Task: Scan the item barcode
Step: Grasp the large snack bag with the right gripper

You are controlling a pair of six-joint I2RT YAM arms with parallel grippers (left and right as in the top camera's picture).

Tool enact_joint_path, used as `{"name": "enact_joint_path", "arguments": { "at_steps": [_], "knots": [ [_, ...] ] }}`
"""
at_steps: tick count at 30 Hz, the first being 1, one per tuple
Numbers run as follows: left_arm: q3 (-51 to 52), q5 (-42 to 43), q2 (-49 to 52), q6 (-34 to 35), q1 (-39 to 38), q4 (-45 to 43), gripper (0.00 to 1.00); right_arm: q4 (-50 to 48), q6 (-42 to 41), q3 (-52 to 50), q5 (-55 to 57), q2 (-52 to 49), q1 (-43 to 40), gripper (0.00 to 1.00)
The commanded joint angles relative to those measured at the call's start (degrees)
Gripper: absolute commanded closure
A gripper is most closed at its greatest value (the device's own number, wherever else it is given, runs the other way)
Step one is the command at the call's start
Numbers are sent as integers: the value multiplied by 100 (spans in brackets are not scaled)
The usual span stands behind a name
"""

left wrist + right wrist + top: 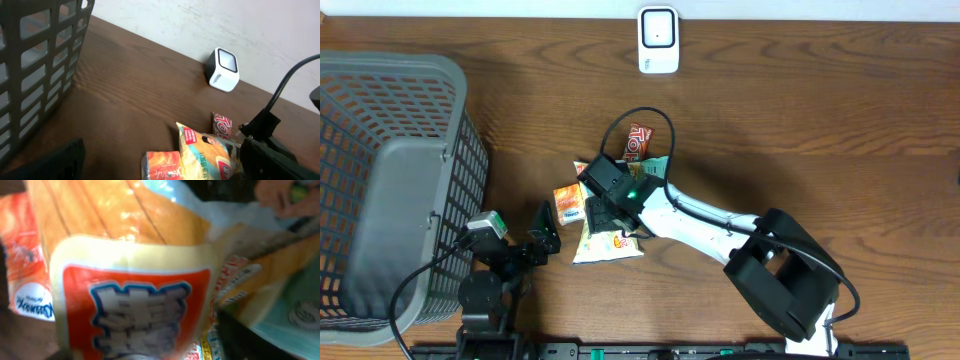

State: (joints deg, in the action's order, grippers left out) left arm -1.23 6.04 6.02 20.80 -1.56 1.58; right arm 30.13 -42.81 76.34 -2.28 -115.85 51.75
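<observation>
Right gripper (603, 215) is right over the yellow snack bag (605, 245); I cannot tell whether its jaws pinch it. White barcode scanner (658, 40) stands at twelve o'clock.

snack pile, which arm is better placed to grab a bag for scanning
Right. The right gripper is down over the yellow snack bag, its camera filled by the packaging; the left gripper hangs open near the basket, away from it.

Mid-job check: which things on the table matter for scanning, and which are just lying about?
For the job: white scanner; yellow snack bag; right hand, over that bag.
Lying about: grey basket; orange box; red packet; left hand, open and off to the side.
</observation>
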Motion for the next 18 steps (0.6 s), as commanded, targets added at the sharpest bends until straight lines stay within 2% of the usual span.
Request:
{"name": "enact_joint_path", "arguments": {
  "at_steps": [1, 2, 4, 6, 11, 15, 18],
  "knots": [
    [101, 52, 0, 52, 26, 181, 2, 273, 0, 2, 354, -254, -46, 57],
    [101, 52, 0, 52, 26, 181, 2, 358, 2, 63, 315, -240, -83, 64],
    [101, 52, 0, 50, 26, 181, 2, 697, 175, 363, 42, -170, -238, 85],
    [101, 55, 0, 52, 26, 181, 2, 1010, 540, 660, -417, -59, -411, 97],
    [101, 52, 0, 52, 26, 181, 2, 2072, 2175, 1266, -2472, 369, -1202, 99],
    [101, 52, 0, 50, 26, 181, 2, 3097, 3687, 1274, -4688, 479, -2057, 99],
    [101, 52, 0, 52, 26, 181, 2, 3954, 4140, 1222, -5602, 446, -2592, 99]
  ]
}}
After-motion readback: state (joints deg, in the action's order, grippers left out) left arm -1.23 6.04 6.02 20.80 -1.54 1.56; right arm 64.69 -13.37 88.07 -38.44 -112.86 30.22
